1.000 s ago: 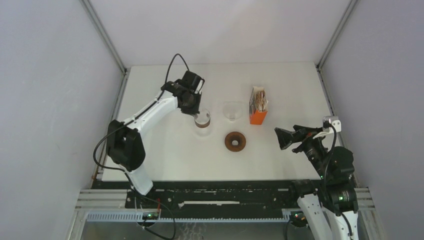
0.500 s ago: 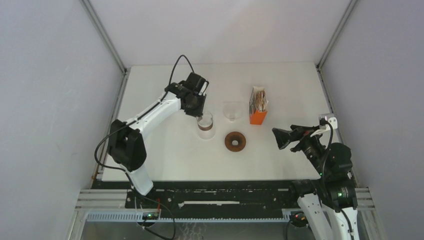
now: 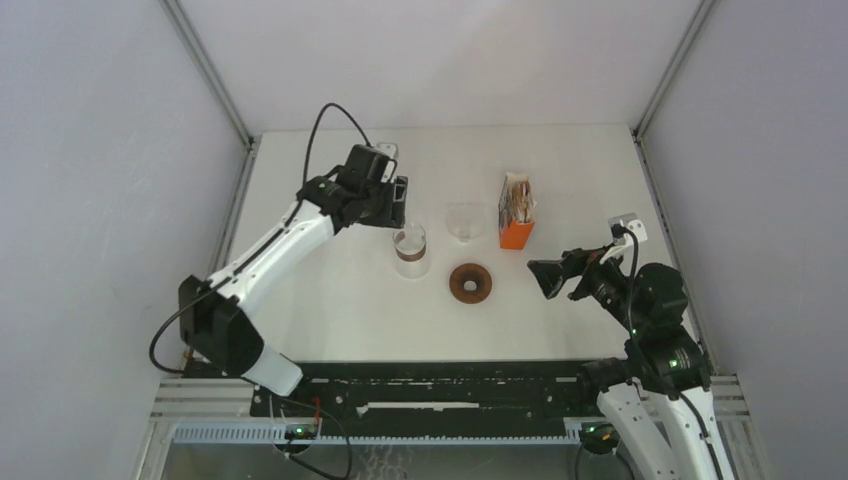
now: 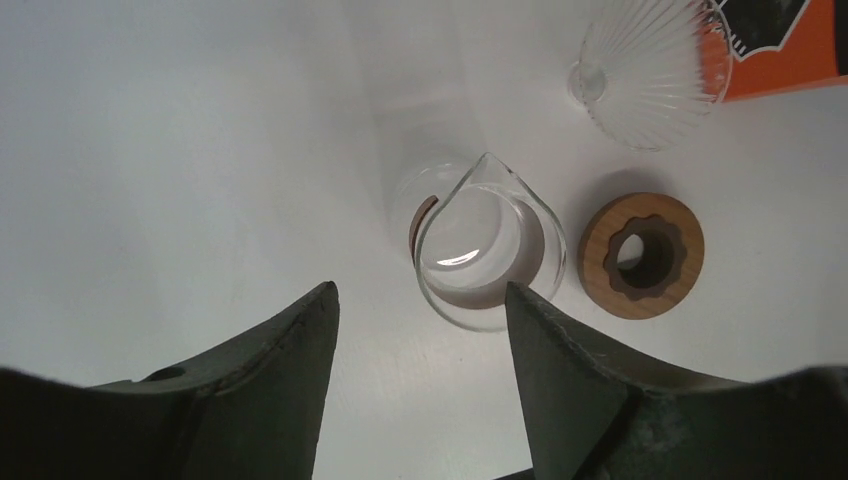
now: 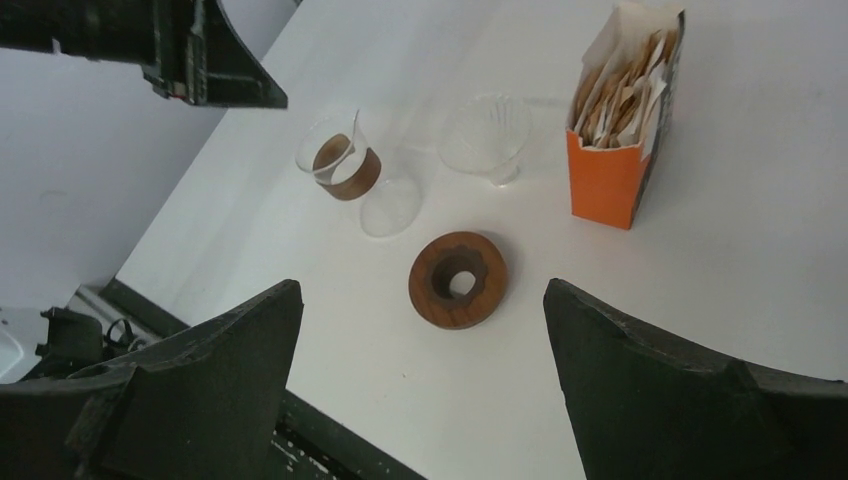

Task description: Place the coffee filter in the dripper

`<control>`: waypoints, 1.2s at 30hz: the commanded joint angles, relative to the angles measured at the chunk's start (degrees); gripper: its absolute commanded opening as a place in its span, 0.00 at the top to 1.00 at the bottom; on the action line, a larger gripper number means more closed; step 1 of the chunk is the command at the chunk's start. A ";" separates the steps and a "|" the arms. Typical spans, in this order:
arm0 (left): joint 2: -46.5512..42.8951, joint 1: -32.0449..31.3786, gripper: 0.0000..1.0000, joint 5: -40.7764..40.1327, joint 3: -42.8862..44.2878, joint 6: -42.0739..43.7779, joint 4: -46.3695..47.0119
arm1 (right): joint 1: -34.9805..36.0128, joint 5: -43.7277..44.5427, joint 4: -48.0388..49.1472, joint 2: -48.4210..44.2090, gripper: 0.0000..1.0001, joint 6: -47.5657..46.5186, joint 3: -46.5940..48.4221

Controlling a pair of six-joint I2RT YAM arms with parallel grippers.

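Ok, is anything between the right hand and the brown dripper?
Nothing visible. The right hand is open and faces the dripper across bare table. The orange box stands farther back, off that line, and the spouted glass cup is beyond the dripper.

On my feed, the clear glass carafe with a pour spout and a brown band (image 4: pixel 488 250) stands upright on the white table (image 3: pixel 330 300), just ahead of the left gripper (image 4: pixel 420 300). Further out and off to its right is a clear ribbed glass cone (image 4: pixel 650 80). An orange cardboard box stuffed with brown-edged paper sheets (image 5: pixel 615 170) stands ahead of the right gripper (image 5: pixel 420 290), toward its right, near the cone but not touching it.
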 commanded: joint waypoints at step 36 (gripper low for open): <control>-41.90 1.35 0.00 -0.65 -39.67 -13.13 19.77 | 12.13 3.30 17.08 48.71 0.17 6.76 -1.40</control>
